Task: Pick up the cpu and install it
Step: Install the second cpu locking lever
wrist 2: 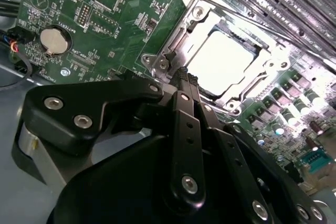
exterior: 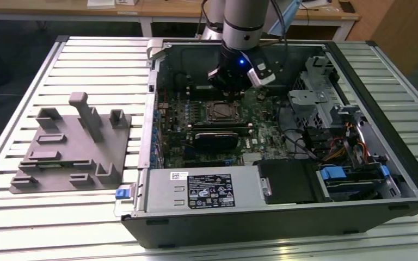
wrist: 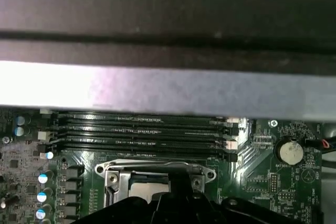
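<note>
In the exterior view, the open computer case [exterior: 282, 136] lies on a slatted tabletop [exterior: 20, 217] beside a grey tray [exterior: 74, 147]; a white label's print is unreadable. In the second wrist view, the fingers [wrist 2: 181, 85] are clenched together, empty, above the cpu [wrist 2: 223, 61] seated in its socket frame [wrist 2: 168, 59]. In the first wrist view, memory slots [wrist: 142, 135] run beside it.

The exterior view looks down from high and well back onto the open computer case [exterior: 282, 136] on the slatted table [exterior: 20, 76], taking in my arm above the motherboard [exterior: 216, 130]. Both wrist views ride close over that board, past my gripper [wrist 2: 185, 77] linkage. They share the socket frame [wrist 2: 223, 59] [wrist: 157, 174] and the coin battery [wrist 2: 54, 40] [wrist: 290, 151].
</note>
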`<state>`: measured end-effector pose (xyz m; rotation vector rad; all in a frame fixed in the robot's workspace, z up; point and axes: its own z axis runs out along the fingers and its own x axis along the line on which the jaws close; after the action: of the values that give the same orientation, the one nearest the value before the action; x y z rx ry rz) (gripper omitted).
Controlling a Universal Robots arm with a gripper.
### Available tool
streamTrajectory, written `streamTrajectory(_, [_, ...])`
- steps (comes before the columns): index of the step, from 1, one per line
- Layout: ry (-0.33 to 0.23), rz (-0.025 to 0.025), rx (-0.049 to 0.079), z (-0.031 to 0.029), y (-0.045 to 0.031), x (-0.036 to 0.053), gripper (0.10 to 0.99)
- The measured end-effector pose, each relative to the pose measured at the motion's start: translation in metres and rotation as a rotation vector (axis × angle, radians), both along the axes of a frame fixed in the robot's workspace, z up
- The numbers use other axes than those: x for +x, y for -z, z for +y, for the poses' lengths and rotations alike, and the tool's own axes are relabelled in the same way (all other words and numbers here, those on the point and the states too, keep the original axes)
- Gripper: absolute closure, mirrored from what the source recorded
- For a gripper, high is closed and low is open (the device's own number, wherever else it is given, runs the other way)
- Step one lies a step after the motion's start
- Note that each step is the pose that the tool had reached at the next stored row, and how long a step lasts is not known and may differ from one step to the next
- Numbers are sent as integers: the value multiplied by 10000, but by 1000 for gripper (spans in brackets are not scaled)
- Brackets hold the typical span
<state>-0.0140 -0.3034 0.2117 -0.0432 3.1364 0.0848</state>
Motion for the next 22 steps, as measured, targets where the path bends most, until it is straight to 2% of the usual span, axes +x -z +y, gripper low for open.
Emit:
streamTrajectory(3, [-1,-2,4,-2,-98,1,980])
streamTrajectory(9, [-1,-2,3,-2,-350,0,980])
streamTrajectory(11, [-2,0,0,-5,-393,0,980])
streamTrajectory(13, [-2,-1,-11,-19,-395,0,980])
streamTrajectory(16, [-1,-2,-12,-81,-395,0,980])
streamTrajectory(22, [-1,-2,-13,-312,-387,0,980])
